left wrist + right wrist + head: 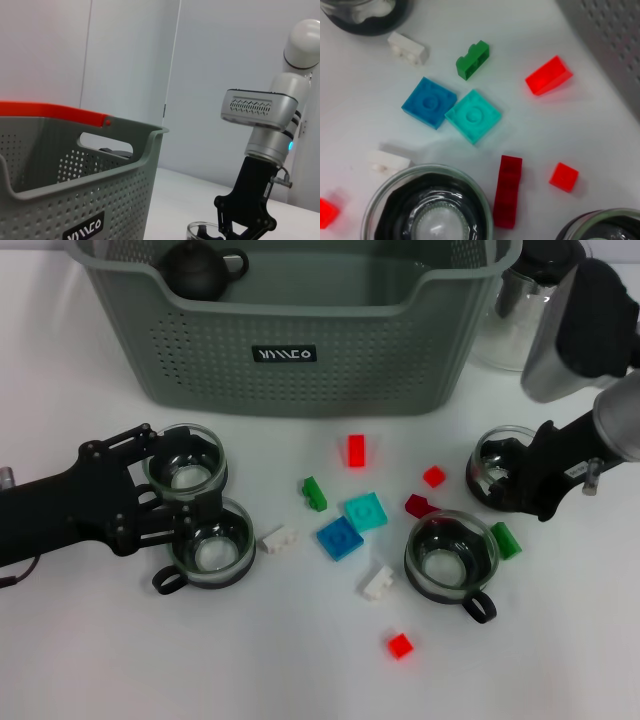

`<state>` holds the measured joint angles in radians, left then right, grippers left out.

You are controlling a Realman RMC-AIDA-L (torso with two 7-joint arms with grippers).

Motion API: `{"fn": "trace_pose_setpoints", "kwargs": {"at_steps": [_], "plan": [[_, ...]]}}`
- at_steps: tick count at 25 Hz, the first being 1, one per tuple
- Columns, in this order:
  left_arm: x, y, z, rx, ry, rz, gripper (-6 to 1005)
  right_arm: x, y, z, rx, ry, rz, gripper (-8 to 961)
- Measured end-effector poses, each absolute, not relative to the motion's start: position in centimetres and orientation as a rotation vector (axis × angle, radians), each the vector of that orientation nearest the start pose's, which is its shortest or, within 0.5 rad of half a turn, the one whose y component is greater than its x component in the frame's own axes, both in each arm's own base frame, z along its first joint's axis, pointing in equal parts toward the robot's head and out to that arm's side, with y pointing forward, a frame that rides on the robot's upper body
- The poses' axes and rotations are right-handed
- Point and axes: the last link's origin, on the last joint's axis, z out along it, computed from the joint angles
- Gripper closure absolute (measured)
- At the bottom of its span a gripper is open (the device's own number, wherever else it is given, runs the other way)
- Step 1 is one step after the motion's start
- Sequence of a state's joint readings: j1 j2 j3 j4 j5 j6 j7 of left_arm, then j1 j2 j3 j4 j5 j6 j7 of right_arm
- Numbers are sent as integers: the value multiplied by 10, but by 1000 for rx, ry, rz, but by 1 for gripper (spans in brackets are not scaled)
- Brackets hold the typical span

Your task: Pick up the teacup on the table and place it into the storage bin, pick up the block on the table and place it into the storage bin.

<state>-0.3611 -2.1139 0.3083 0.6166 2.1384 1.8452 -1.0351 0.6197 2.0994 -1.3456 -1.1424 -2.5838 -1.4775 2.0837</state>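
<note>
the storage bin [300, 330] carries a small black label [284, 354] on its front wall, beyond both tools; its white lettering is stylised and not clearly legible.

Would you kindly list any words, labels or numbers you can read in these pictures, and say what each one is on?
White stylised lettering on a small black label on the front wall of the storage bin: too stylised to read with confidence; it looks roughly like "VIVACO".
The same label shows in the left wrist view, no clearer.
No other text is visible on the cups, blocks or arms.
</note>
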Motion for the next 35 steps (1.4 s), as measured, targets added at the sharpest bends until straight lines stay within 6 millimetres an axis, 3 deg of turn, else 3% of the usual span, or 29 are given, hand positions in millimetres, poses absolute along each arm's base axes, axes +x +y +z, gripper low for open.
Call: {"fn": "trace_pose_setpoints", "kwargs": {"at_steps": [3, 6, 8, 13, 17, 21, 28, 32, 35], "plan": [[-309, 248, 14, -2577, -489, -917, 140, 207, 355, -15, -2857, 538, -506, 847], [-310, 247, 14, -2575, -491, -916, 140, 201, 354, 9, -2885, 598, -344, 896], [-310, 247, 14, -2573, -491, -916, 140, 194, 351, 29, -2926, 608, -167, 896], [-310, 248, 14, -2566, -493, -913, 140, 161, 340, 86, -2936, 457, 514, 895], [-310, 250, 12, -2556, -499, -909, 140, 132, 349, 96, -2816, 359, 837, 894], [-307, 254, 8, -2555, -508, -920, 140, 87, 386, 77, -2722, 380, 812, 894], [-308, 253, 6, -2552, -527, -925, 140, 17, 465, 17, -2481, 563, 424, 893], [-308, 251, 4, -2549, -539, -927, 140, 5, 488, -18, -2434, 644, 180, 892], [-309, 249, 3, -2547, -548, -931, 140, 9, 497, -36, -2391, 640, 11, 892]]}}
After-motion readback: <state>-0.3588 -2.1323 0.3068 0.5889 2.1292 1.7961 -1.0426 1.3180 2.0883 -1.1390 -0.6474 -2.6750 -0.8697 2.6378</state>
